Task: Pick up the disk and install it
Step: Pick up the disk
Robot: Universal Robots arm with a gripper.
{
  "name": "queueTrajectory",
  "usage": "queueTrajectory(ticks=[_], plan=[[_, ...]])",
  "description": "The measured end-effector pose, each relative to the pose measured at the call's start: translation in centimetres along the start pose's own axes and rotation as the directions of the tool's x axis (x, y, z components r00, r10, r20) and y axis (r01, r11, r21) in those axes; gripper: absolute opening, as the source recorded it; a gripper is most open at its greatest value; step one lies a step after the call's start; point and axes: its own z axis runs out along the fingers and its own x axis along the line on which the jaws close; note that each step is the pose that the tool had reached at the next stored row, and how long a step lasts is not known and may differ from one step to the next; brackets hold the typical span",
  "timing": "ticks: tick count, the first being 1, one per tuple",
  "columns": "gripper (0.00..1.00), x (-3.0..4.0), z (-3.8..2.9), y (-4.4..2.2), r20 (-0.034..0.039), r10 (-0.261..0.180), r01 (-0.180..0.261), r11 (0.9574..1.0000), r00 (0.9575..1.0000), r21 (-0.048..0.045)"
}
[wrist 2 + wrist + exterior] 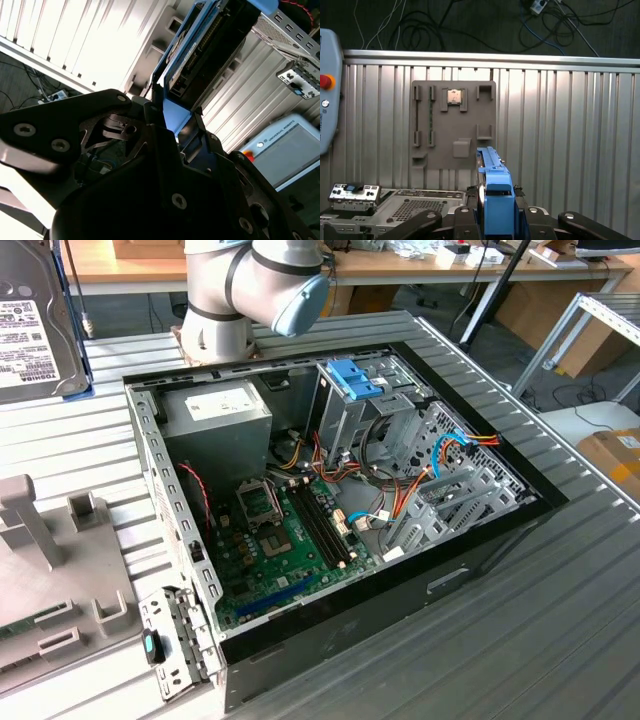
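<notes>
Gripping the disk (200, 50) by the blue rail at its end, the end effector (176, 117) is closed on it, and its dark body hides the lower part of the drive in the second wrist view. In the exterior view the disk appears to the exterior view's left of the open computer case (340, 510), beyond its rear corner. It is cut off by the frame edge, with just part of its white label visible.

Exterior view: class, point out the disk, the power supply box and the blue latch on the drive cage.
disk (28, 335), exterior view, its white label.
power supply box (222, 402), exterior view, its white label.
blue latch (355, 378), exterior view, its top face.
</notes>
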Motion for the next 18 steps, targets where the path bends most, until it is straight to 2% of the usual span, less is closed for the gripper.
queueTrajectory(ticks=[4,10,18], plan=[[0.36,0.0,0.0,-0.35,-0.0001,0.0,0.0,1.0,1.0,-0.0001],[0.36,0.0,0.02,-1.32,0.0,0.0,0.0,1.0,1.0,0.0001],[0.36,0.0,0.01,-1.42,0.0,0.0,0.0,1.0,1.0,0.0]])
